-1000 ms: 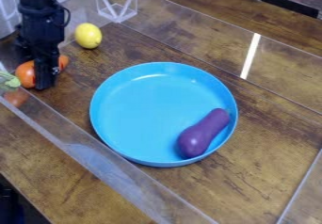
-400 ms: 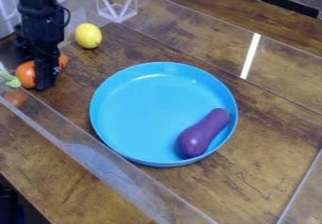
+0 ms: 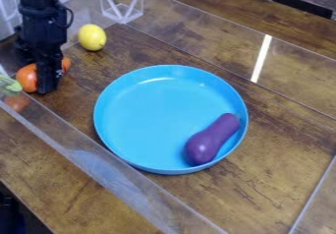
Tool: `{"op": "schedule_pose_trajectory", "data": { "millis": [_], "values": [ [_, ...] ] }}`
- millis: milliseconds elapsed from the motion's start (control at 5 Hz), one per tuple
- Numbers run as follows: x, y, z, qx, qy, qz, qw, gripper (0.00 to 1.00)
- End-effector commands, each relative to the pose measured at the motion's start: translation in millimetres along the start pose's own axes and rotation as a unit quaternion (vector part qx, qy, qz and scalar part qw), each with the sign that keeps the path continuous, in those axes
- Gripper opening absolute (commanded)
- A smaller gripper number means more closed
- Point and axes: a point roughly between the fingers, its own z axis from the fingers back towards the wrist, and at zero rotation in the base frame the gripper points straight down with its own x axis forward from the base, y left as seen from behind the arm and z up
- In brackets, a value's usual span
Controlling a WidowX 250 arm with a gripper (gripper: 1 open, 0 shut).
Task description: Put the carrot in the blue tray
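The carrot point(image 3: 27, 78) lies on the wooden table at the far left, with orange showing on both sides of the black fingers and a bit of green at the left edge. My gripper point(image 3: 46, 81) points straight down and is clamped across the carrot's middle, low on the table. The blue tray point(image 3: 155, 110) is a wide round dish in the middle of the view, to the right of the gripper and apart from it.
A purple eggplant point(image 3: 213, 138) lies inside the tray near its right rim. A yellow lemon point(image 3: 90, 36) sits just behind the gripper. A clear plastic stand point(image 3: 125, 2) is at the back. The table's front edge runs diagonally at lower left.
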Motion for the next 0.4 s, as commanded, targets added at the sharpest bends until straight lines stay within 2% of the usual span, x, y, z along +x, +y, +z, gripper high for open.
{"op": "schedule_pose_trajectory", "data": {
  "millis": [0,200],
  "values": [
    [-1.0,3.4,3.3,-0.001,-0.007,0.016,0.9998,0.0],
    [-0.6,4.7,3.5,-0.002,-0.009,0.021,0.9997,0.0]
  ]
}}
